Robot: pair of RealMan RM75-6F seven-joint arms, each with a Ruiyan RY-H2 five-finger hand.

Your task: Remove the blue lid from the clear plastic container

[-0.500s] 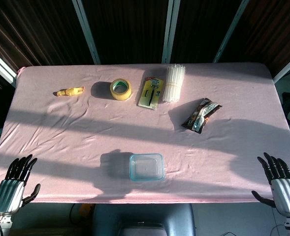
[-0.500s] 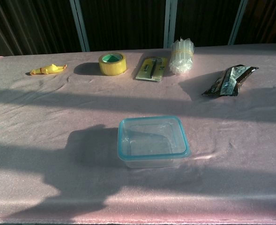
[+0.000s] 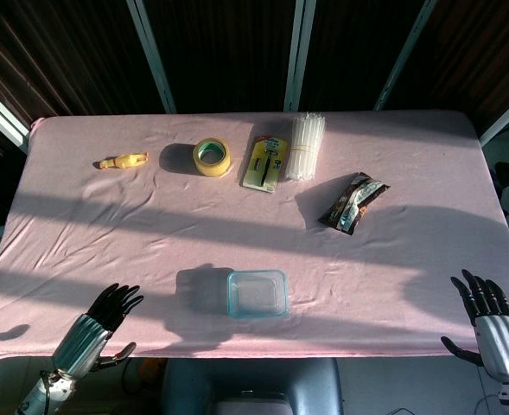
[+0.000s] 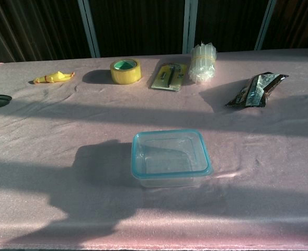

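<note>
Both hands hang empty with fingers spread — left hand (image 3: 98, 322) at the near table edge, right hand (image 3: 493, 322) by the right corner. Between them, near the front, sits the clear plastic container (image 3: 257, 294) with its blue lid (image 4: 171, 152) on — yellow tape roll (image 3: 212, 157) far behind.

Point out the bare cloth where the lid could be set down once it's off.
Bare cloth lies right of the container, toward the right hand, and left of it, toward the left hand. The far strip is crowded: toy, tape roll, carded tool, straws bundle, snack packet.
</note>
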